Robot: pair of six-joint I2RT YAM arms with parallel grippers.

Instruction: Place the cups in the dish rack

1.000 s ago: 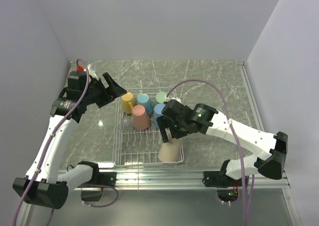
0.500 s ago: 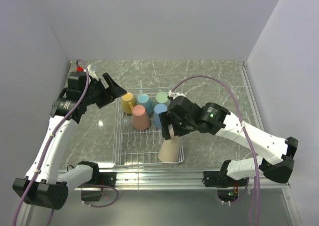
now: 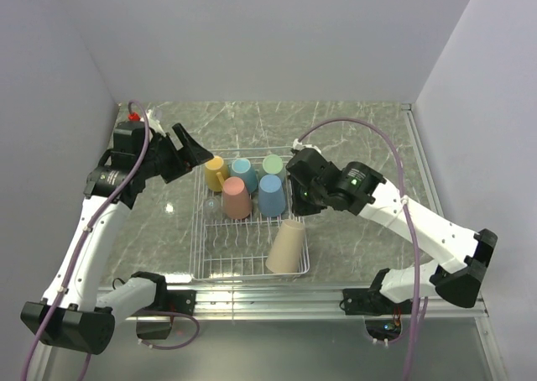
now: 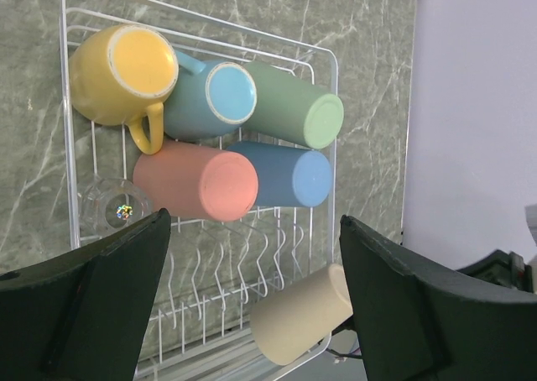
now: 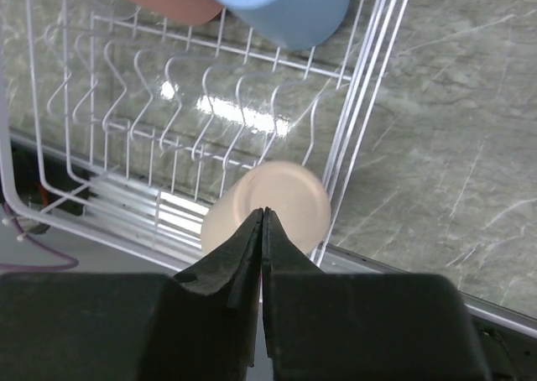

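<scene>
The white wire dish rack (image 3: 199, 248) (image 4: 332, 138) (image 5: 370, 83) holds all the cups. Across its far end lie the yellow mug (image 3: 215, 171) (image 4: 117, 72), the light-blue mug (image 3: 243, 173) (image 4: 214, 100) and the green cup (image 3: 272, 164) (image 4: 298, 112). The salmon cup (image 3: 237, 198) (image 4: 197, 182) and the blue cup (image 3: 271, 195) (image 5: 289, 7) sit just nearer. The beige cup (image 3: 288, 245) (image 4: 302, 322) (image 5: 281, 198) leans in the near right corner. My right gripper (image 3: 295, 201) (image 5: 264, 213) hangs above it, shut and empty. My left gripper (image 3: 198, 153) (image 4: 254, 221) stands open over the rack's far left corner.
A small clear glass item (image 3: 211, 205) (image 4: 113, 209) lies in the rack's left side. A red connector (image 3: 132, 112) sits on the left arm's cable, at its wrist. Walls close in at left, right and back.
My right gripper shut and drew up and back toward the rack's far right. The beige cup stayed leaning in the corner. The left arm held still.
</scene>
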